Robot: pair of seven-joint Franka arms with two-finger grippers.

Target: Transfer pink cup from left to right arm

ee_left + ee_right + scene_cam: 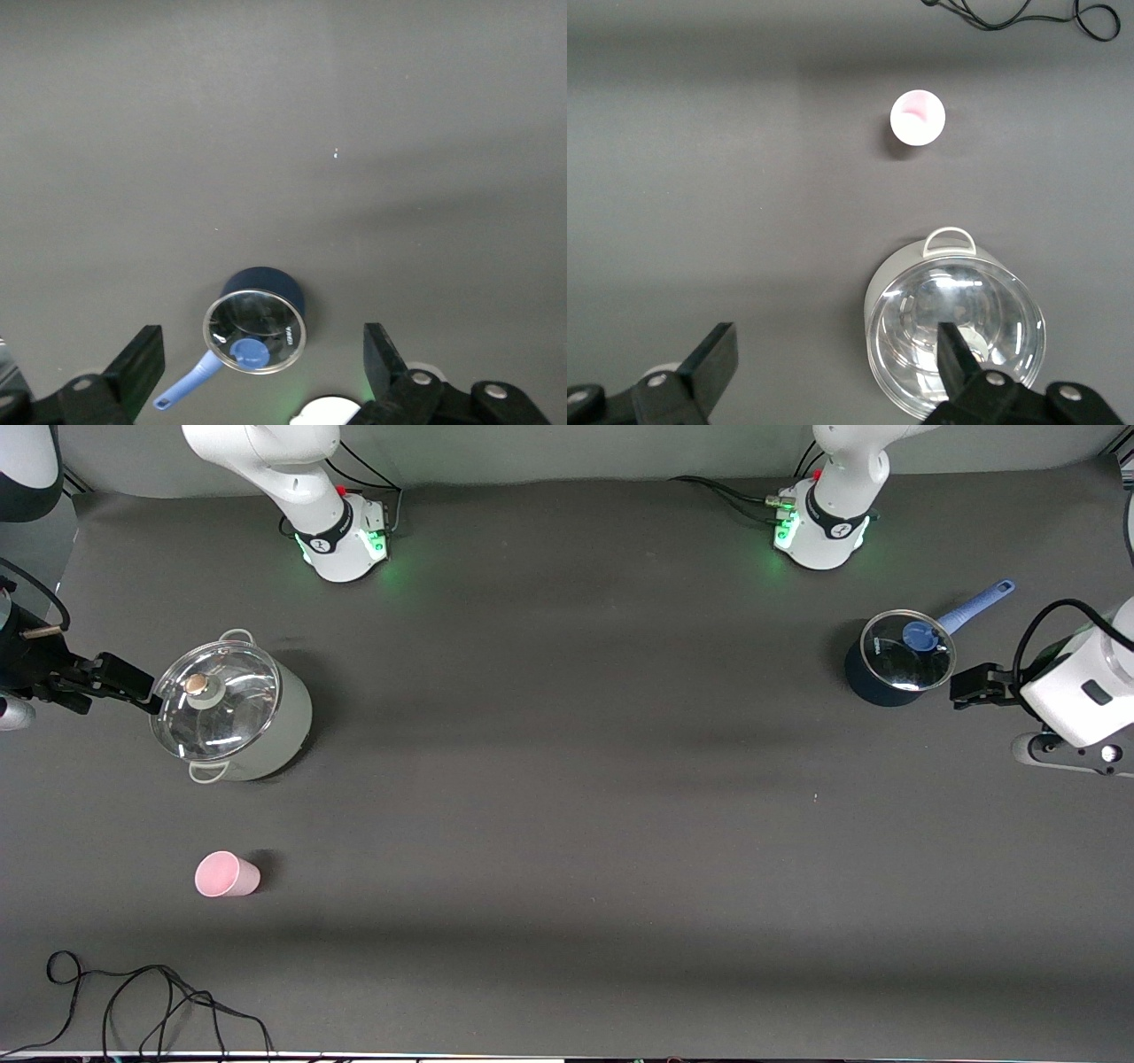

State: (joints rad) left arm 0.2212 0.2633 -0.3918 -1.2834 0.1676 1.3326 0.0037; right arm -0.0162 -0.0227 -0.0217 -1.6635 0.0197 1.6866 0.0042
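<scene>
The pink cup (227, 874) stands by itself on the dark table toward the right arm's end, nearer to the front camera than the large pot. It also shows in the right wrist view (918, 117), mouth up. My right gripper (124, 682) is open and empty, up in the air beside the large pot's lid, well away from the cup; its jaws stand wide apart in the right wrist view (835, 354). My left gripper (974, 686) is open and empty in the air beside the blue saucepan at the left arm's end (261, 359).
A large pale pot with a glass lid (232, 713) stands near the right gripper (957, 328). A small dark-blue saucepan with a glass lid and a blue handle (895, 660) stands near the left gripper (257, 328). A black cable (133, 1001) lies at the table's front edge.
</scene>
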